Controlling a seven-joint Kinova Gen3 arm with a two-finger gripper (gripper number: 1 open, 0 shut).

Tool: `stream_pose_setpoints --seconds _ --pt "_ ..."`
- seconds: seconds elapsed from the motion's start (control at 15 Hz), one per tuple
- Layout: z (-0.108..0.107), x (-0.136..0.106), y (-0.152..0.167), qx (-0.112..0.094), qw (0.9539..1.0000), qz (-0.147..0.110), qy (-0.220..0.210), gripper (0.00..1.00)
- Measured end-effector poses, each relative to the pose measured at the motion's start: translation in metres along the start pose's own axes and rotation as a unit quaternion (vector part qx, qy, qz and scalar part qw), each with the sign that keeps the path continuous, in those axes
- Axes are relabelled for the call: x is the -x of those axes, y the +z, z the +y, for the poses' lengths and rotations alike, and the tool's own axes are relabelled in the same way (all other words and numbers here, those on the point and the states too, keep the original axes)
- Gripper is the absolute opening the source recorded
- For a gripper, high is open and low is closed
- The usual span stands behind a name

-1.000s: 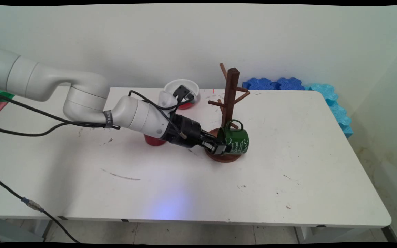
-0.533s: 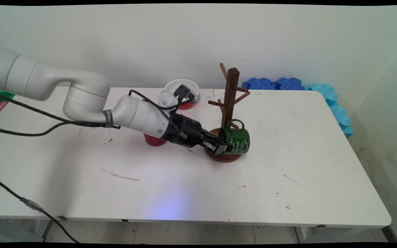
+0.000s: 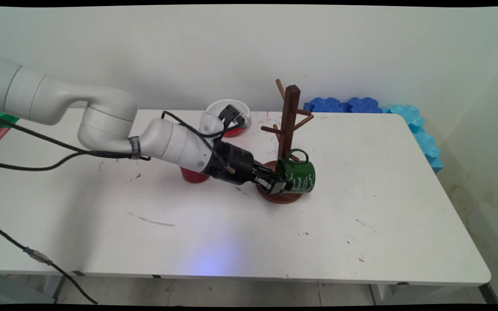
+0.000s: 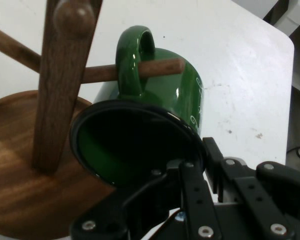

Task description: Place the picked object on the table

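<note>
On mug tree (image 3: 286,142) peg: fingers (image 4: 190,175) pinch green mug (image 3: 299,175) rim.

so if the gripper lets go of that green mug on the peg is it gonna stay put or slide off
The green mug probably stays: the peg passes through its handle. Its glossy surface looks slippery, so it may swing or slide along the peg. The gripper pinches its rim, and the mug looks rigid.

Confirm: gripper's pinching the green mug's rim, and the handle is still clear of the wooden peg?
Not quite. The gripper does pinch the rim of the green mug, but the handle is not clear: the hand view shows the peg of the wooden stand passing through it.
</note>
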Motion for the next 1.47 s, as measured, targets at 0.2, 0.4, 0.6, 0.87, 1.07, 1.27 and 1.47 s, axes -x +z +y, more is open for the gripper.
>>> stream_pose_setpoints --seconds 0.2,0.4,0.6,0.87,1.07,1.27,1.47 --pt "0.005 0.0 -0.002 0.004 1.0 -0.002 0.005 0.0" --pt "0.009 -0.001 -0.003 0.008 0.9999 -0.003 0.009 0.0" --pt "0.013 -0.001 -0.004 0.012 0.9998 -0.004 0.013 0.0" --pt "0.02 0.0 -0.007 0.019 0.9996 -0.007 0.02 0.0" --pt "0.026 0.001 -0.01 0.025 0.9993 -0.01 0.026 0.0" --pt "0.03 0.002 -0.014 0.028 0.999 -0.013 0.032 0.0" --pt "0.033 0.004 -0.021 0.032 0.9985 -0.017 0.041 0.0"
